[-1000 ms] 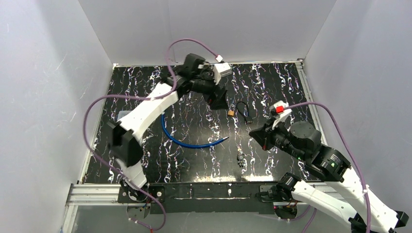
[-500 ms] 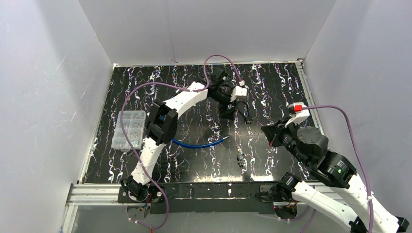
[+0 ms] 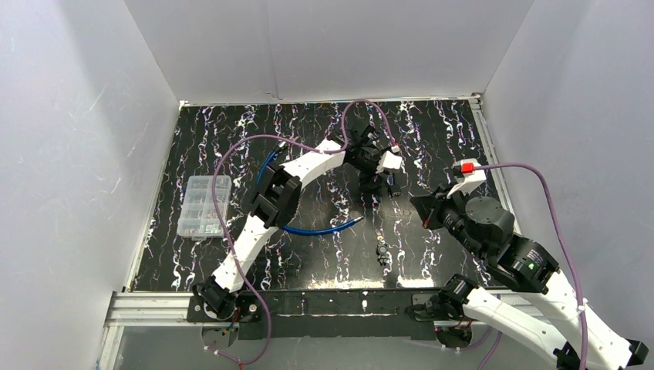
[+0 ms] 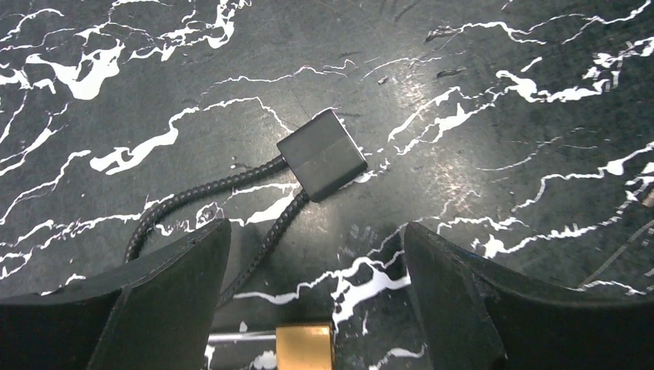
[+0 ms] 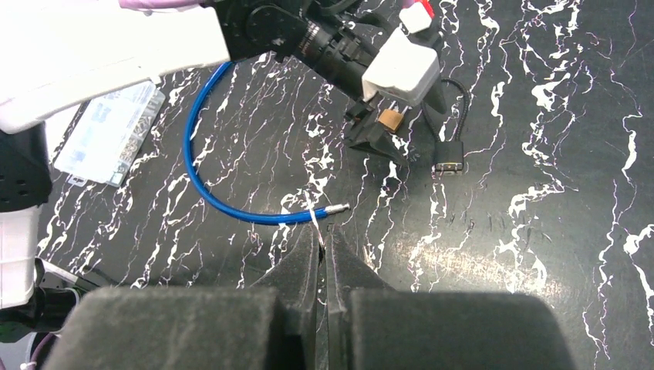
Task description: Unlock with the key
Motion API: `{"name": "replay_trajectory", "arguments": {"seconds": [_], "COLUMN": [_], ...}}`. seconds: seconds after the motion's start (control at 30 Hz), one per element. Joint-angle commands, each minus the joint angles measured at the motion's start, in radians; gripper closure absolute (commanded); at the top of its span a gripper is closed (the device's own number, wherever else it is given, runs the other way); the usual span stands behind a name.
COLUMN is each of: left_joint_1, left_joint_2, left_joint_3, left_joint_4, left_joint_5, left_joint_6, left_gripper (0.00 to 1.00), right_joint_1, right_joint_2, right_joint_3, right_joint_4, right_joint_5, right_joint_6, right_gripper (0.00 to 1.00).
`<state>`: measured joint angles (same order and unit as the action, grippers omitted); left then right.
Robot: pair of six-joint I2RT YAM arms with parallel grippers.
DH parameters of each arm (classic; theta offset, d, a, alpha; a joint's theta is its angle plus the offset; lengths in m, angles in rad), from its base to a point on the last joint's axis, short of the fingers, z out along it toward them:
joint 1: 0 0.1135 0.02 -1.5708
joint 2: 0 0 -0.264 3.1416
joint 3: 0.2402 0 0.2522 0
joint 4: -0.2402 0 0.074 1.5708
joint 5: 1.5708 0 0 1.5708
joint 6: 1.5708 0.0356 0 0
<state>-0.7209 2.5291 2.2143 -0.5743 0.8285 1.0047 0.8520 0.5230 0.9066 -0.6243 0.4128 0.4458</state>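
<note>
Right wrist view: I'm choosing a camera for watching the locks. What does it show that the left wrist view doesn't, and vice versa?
Only the right wrist view shows the blue tube, the clear parts box, the left arm, and a thin silver piece, likely the key, pinched in the shut right fingers. Only the left wrist view shows the gap between the open left fingers, with the brass padlock lying in it at the bottom edge. Both show that padlock, the black lock block with its cable, and the marbled table.
</note>
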Motion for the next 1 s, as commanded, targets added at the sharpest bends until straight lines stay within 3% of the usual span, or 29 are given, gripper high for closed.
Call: {"name": "replay_trajectory", "arguments": {"seconds": [0.0, 0.27, 0.7, 0.97], "left_joint_1": [-0.015, -0.044, -0.055, -0.049], "left_joint_2": [0.016, 0.055, 0.118, 0.032], "left_joint_3": [0.066, 0.091, 0.199, 0.058], "left_joint_4": [0.001, -0.015, -0.182, -0.191], "left_joint_5": [0.031, -0.013, -0.041, -0.006], "left_joint_6": [0.021, 0.030, -0.039, -0.078], "left_gripper": [0.19, 0.17, 0.18, 0.36], "right_joint_1": [-0.003, -0.004, -0.004, -0.004], "right_joint_2": [-0.017, -0.035, -0.064, -0.065], "right_joint_3": [0.013, 0.027, 0.037, 0.037], "right_joint_4": [0.059, 0.043, 0.015, 0.006], "right_joint_5": [0.002, 0.012, 0.042, 0.049], "right_joint_6": [0.003, 0.008, 0.011, 0.005], "right_gripper": [0.99, 0.99, 0.99, 0.99]}}
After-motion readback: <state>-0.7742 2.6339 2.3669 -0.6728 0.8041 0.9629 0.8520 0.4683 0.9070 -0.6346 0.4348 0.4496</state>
